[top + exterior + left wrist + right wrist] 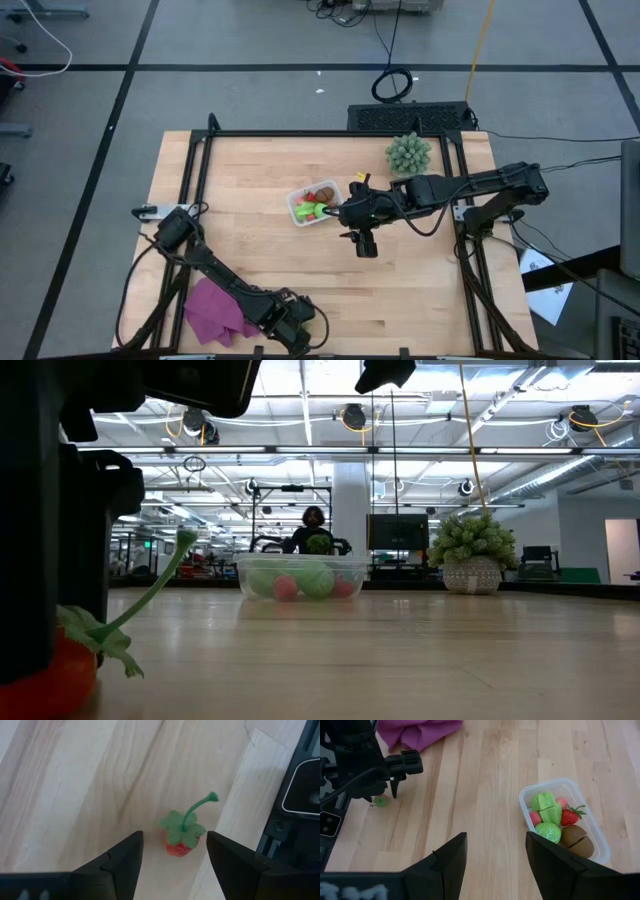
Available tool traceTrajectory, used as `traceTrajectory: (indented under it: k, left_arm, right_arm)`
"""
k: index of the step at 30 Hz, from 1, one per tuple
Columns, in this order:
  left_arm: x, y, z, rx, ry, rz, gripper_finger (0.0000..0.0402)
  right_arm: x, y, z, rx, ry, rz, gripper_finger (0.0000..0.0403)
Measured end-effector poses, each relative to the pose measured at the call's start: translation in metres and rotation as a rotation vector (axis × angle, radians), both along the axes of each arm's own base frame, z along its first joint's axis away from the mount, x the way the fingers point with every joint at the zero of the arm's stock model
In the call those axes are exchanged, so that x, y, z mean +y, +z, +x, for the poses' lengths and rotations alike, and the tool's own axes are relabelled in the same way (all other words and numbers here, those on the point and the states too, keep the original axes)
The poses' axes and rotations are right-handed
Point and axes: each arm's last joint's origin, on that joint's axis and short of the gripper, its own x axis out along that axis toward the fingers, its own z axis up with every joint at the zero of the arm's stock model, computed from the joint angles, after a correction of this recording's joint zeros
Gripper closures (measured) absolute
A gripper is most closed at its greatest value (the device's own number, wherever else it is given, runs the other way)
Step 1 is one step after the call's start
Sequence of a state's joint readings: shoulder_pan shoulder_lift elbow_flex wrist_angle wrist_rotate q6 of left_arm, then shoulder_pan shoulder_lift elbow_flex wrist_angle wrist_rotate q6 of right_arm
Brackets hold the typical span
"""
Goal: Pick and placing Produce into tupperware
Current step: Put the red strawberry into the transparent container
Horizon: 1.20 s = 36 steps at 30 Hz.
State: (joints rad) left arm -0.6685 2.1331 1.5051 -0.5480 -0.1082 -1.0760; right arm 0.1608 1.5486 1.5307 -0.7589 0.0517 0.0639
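Observation:
A small red strawberry (179,848) with a green leaf cap and a long stem (197,806) stands on the wood near the table's front edge. My left gripper (175,865) hangs over it, open and pointing steeply down, a finger on either side and touching nothing. In the low view the strawberry (45,680) shows at the lower left under the dark gripper. The clear tupperware (315,205) at mid-table holds a brown oval, green pieces, and red and pink pieces (560,820). My right gripper (362,245) waits open, raised just right of the tupperware.
A purple cloth (215,310) lies at the front left beside my left arm. A spiky pale-green plant (408,152) stands at the back right. A black fixture (300,785) sits at the table's front edge beside the strawberry. A person (313,528) sits far behind the table.

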Motion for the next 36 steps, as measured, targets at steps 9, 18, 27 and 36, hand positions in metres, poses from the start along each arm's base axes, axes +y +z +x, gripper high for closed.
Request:
traceTrajectory:
  k: [9, 18, 27, 36]
  left_arm:
    - [0.0003, -0.0005, 0.0002, -0.012, -0.006, 0.021, 0.0174]
    - [0.0006, -0.0014, 0.0003, -0.021, -0.007, 0.04, 0.0181]
    - [0.0021, -0.0027, 0.0006, -0.025, -0.013, 0.061, 0.0285]
    - [0.0017, -0.0022, 0.0016, -0.034, -0.018, 0.058, 0.0313]
  right_arm:
    - [0.0002, 0.0013, 0.0014, -0.02, -0.001, 0.005, 0.0209]
    - [0.0005, 0.0029, 0.0032, -0.044, 0.0, 0.007, 0.0209]
    - [0.0005, 0.0029, 0.0032, -0.044, 0.0, 0.007, 0.0209]
    - [0.0005, 0.0029, 0.0032, -0.045, 0.001, 0.007, 0.0209]
